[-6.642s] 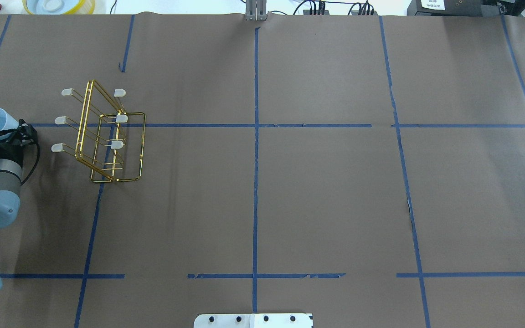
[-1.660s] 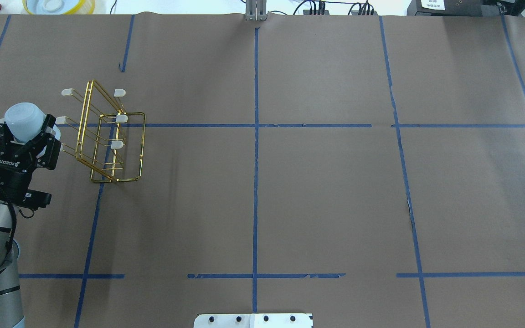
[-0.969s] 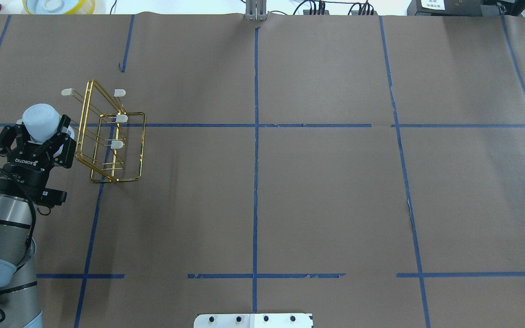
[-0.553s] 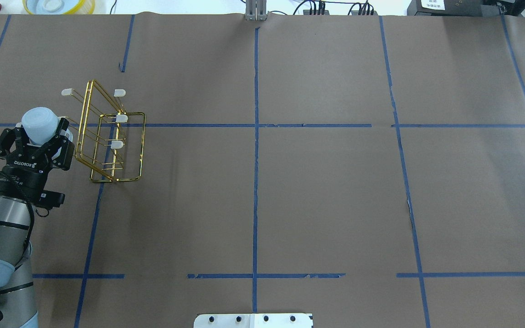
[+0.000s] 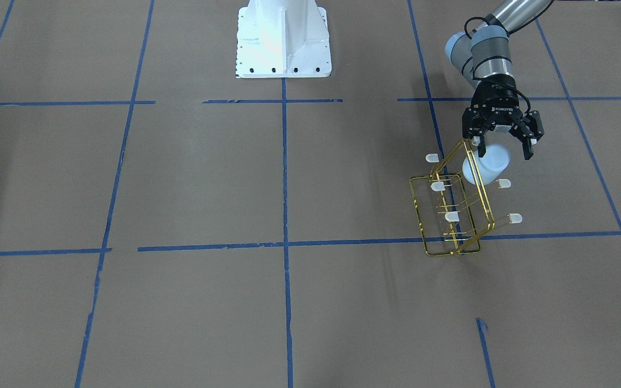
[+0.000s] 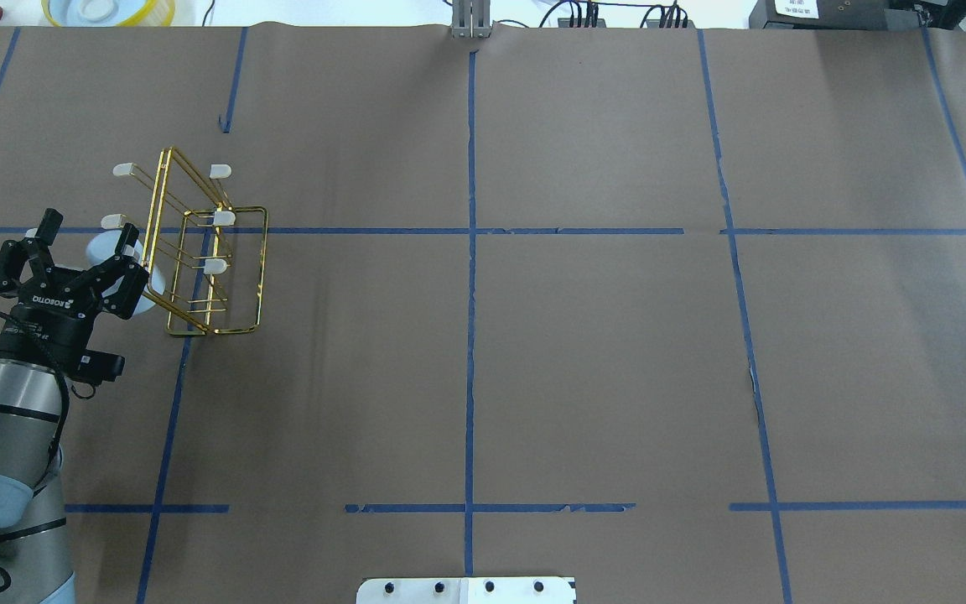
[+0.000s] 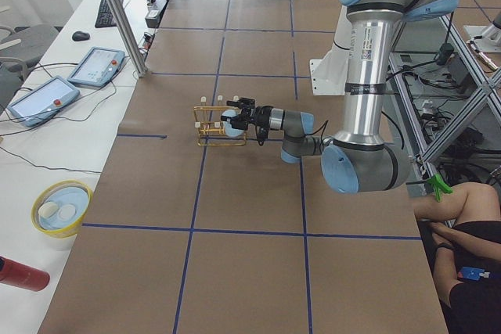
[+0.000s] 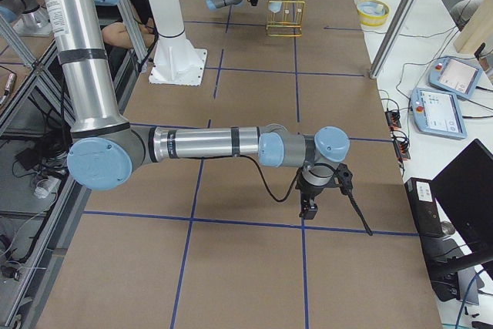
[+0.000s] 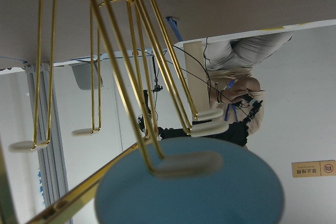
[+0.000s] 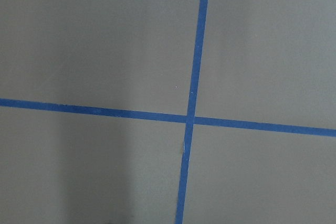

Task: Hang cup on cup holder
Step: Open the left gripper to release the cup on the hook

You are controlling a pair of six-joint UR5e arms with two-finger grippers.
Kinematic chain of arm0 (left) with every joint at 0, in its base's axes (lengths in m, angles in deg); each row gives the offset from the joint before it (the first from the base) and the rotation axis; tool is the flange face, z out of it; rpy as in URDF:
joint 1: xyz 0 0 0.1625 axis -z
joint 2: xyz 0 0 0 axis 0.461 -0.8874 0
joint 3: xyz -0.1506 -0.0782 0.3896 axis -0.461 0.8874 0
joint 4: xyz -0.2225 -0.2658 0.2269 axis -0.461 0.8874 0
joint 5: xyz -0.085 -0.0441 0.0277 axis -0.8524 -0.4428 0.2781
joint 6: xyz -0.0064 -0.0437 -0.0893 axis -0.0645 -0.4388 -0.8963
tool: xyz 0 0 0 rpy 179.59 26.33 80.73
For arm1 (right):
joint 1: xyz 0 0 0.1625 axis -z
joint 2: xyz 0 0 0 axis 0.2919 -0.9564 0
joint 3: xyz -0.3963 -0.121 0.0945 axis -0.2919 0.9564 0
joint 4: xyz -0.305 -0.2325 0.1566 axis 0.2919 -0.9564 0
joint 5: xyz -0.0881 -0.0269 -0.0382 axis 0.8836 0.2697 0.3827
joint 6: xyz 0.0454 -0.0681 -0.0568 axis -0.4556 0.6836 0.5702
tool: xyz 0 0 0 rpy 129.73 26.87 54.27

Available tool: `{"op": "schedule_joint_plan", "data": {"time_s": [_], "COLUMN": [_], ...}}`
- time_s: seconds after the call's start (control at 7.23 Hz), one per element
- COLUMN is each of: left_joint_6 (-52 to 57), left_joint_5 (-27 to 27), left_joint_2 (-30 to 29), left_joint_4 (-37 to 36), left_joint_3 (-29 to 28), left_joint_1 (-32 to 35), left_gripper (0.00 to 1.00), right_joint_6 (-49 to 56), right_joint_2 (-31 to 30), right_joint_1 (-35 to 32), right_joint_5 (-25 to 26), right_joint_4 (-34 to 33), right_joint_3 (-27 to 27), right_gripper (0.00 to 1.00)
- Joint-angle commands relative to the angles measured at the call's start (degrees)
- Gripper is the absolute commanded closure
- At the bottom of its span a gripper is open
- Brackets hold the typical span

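Observation:
The pale blue-white cup [image 6: 104,250] sits tilted over the gold wire cup holder's [image 6: 263,252] nearest prong on its left side, and it hides that prong's cap. In the front view the cup [image 5: 485,163] leans against the holder [image 5: 453,216]. My left gripper [image 6: 89,231] is open, with its fingers spread on either side of the cup [image 5: 502,153]. In the left wrist view the cup's round blue face [image 9: 189,192] fills the bottom, with a capped prong [image 9: 186,163] across it. My right gripper [image 8: 308,199] shows only in the exterior right view, low over the table; it is open.
Two other capped prongs [image 6: 121,169] on the holder's left side stand bare beyond the cup. The white robot base [image 5: 282,37] stands mid-table. A yellow bowl [image 6: 110,10] lies past the far edge. Blue tape lines cross the brown paper.
My left gripper carried the inverted cup from the far left to the rack, then opened. The cup now rests lower on the nearest left prong, out of the fingers.

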Motion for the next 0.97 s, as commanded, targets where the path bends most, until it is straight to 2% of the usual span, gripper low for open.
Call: {"op": "schedule_joint_plan", "data": {"time_s": [0.0,0.28,0.55,0.83], "left_joint_6": [0.14,2.15,8.73,24.48], "left_joint_5": [-0.25,-0.52,-8.56,-10.10], "left_joint_2": [0.47,2.92,8.45,11.10], "left_joint_4": [-0.16,-2.07,-8.49,-7.99], "left_joint_3": [1.28,6.27,14.79,16.41], "left_joint_1": [0.04,0.21,0.91,1.09], "left_gripper": [0.00,0.00,0.00,0.00], "right_joint_6": [0.00,0.00,0.00,0.00], "right_joint_2": [0.00,0.00,0.00,0.00], "right_joint_1": [-0.06,-0.06,-0.06,-0.06], "right_joint_5": [0.00,0.00,0.00,0.00], "right_joint_4": [-0.06,-0.06,-0.06,0.03], "right_joint_3": [0.00,0.00,0.00,0.00], "right_gripper": [0.00,0.00,0.00,0.00]}}
